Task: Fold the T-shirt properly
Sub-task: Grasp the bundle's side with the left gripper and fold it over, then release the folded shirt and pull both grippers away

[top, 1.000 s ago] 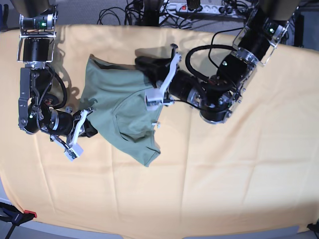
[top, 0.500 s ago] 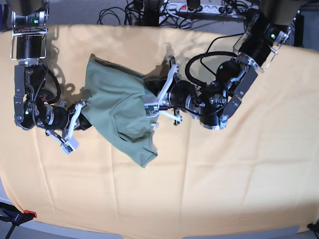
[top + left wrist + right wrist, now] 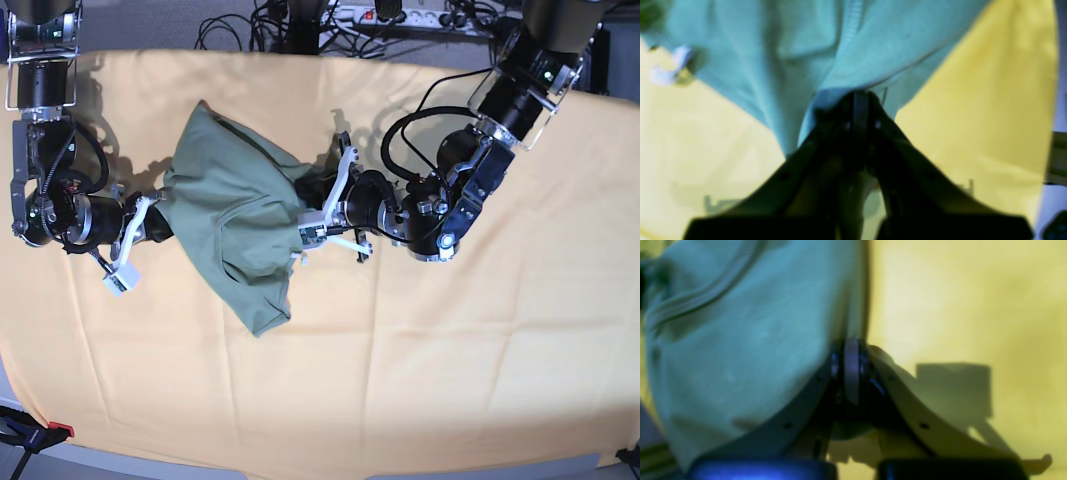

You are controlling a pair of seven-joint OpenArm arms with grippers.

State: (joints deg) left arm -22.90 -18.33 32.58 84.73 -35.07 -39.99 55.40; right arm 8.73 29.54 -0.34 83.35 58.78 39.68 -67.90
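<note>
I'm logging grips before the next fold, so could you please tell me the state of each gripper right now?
Left gripper: shut on the T-shirt.
Right gripper: shut on the T-shirt's edge.

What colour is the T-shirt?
Plain grey-green, no print. The T-shirt shows best in the base view.

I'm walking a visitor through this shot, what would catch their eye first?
First the sage-green T-shirt, bunched left of centre on the big yellow-orange cloth. Then the two arms pinching it from opposite sides: the right end effector shut on its left edge, the left end effector shut on its right edge.
</note>
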